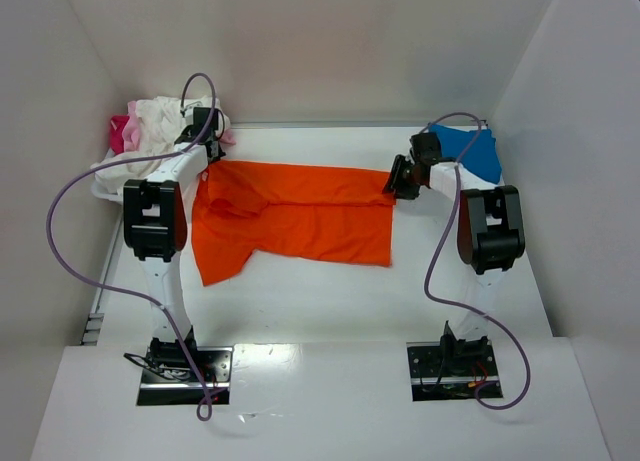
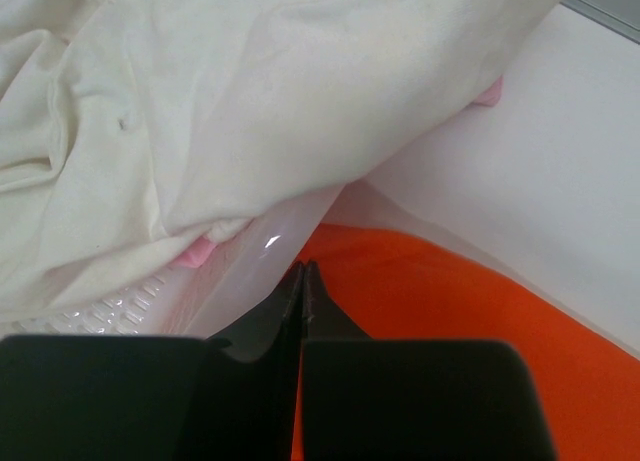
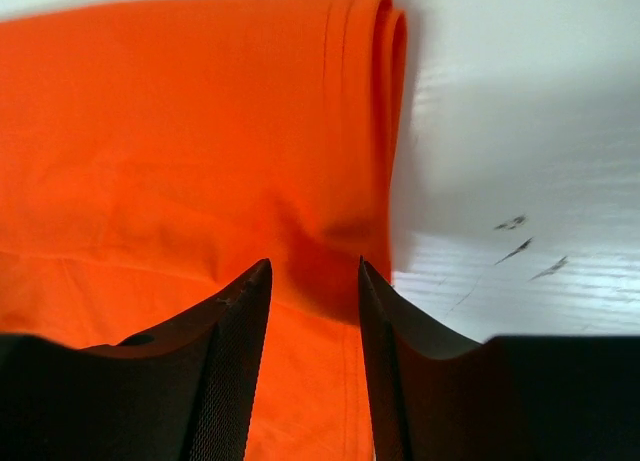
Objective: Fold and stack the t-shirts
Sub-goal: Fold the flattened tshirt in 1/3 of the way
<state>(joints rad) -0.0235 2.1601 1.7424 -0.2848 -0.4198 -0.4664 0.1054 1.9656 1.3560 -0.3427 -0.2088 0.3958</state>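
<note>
The bright orange t-shirt (image 1: pixel 300 216) lies flat across the middle of the table, folded lengthwise, with a sleeve hanging toward the near left. My left gripper (image 1: pixel 207 164) is at its far left corner, jaws shut (image 2: pixel 303 273), with the orange cloth (image 2: pixel 450 311) below the fingers. My right gripper (image 1: pixel 398 184) is open (image 3: pixel 312 266) and straddles the doubled right edge of the orange shirt (image 3: pixel 180 131), low over it. The blue t-shirt (image 1: pixel 472 149) lies at the back right behind the right arm. White (image 1: pixel 160 116) and pink (image 1: pixel 122 133) shirts are piled at the back left.
The white shirt (image 2: pixel 200 101) and a bit of pink (image 2: pixel 197 249) sit in a white plastic basket (image 2: pixel 120 306) right beside the left gripper. White walls close in the table on three sides. Bare table (image 3: pixel 520 181) lies right of the shirt's edge.
</note>
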